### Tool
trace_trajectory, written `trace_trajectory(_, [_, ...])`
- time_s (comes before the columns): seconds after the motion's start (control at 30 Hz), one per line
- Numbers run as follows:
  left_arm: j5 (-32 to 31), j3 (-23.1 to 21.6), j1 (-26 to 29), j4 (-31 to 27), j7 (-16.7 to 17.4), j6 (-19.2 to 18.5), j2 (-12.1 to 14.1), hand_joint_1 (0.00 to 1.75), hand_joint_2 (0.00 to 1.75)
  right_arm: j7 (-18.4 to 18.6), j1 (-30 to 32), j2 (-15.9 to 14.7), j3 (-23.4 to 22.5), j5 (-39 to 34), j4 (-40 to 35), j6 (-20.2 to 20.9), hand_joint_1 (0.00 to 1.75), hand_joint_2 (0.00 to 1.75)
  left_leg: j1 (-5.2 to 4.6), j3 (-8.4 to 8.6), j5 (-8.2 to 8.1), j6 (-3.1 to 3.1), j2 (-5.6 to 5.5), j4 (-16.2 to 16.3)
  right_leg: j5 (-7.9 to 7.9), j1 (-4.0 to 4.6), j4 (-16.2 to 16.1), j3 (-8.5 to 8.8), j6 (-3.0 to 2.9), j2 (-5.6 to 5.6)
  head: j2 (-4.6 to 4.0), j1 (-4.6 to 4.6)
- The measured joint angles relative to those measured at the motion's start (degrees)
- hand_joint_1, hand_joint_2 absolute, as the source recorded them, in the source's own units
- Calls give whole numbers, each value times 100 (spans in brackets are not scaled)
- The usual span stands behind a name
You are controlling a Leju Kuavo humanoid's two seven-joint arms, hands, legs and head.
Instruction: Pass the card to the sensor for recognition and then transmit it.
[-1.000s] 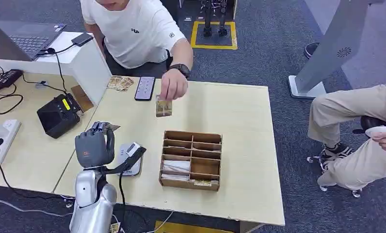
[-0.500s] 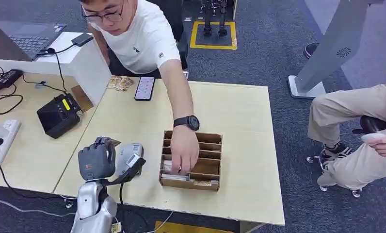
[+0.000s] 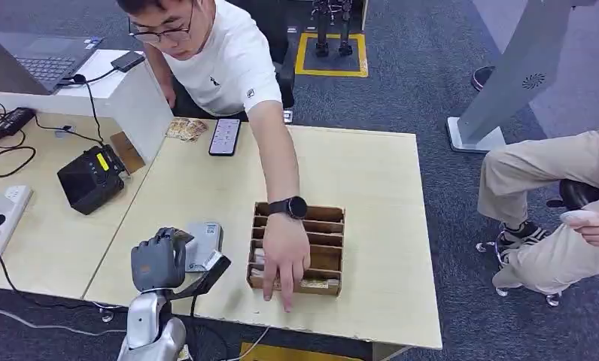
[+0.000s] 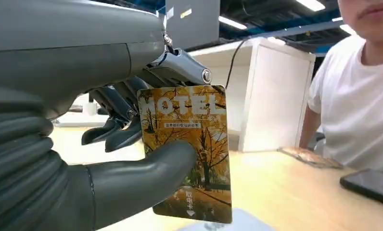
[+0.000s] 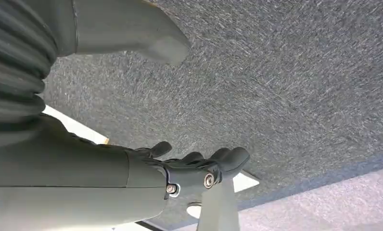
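Observation:
My left hand point(image 3: 159, 262) hovers over the table's near edge, just left of the grey-white card sensor point(image 3: 205, 246). In the left wrist view, the left hand point(image 4: 108, 159) pinches a hotel card point(image 4: 192, 159) printed with yellow autumn trees. The thumb presses the card's face and the fingers point(image 4: 117, 125) lie behind it. The card stands upright, and a pale edge of the sensor point(image 4: 237, 224) shows just below it. My right hand point(image 5: 194, 168) hangs over grey carpet with nothing in it, thumb and fingers apart.
A cardboard divider box point(image 3: 323, 226) stands right of the sensor, with a person's hand point(image 3: 285, 259) reaching into its front row. A black device point(image 3: 89, 179), a phone point(image 3: 225, 137) and loose cards point(image 3: 186, 128) lie farther back. A seated person point(image 3: 560, 195) is at the right.
My left hand with the card has moved toward the table's near edge and slightly right, closer to the sensor. The person brought a card down from above the table into the box.

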Motion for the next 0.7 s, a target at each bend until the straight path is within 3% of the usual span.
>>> trace_trajectory(0.43, [-13,-61,39,276,-162,17,0,175,175,-74,-1,0,0,-79,0,0,0,175,0,3,0,0,-1,0,0,0,0,3,0,-1,0,0])
trace_trajectory(0.7, [-59,-173,-6,507,-92,17,26,175,175,-118,-1,0,0,-88,0,0,0,175,-1,11,0,0,-1,-1,0,0,0,12,0,-1,0,0])
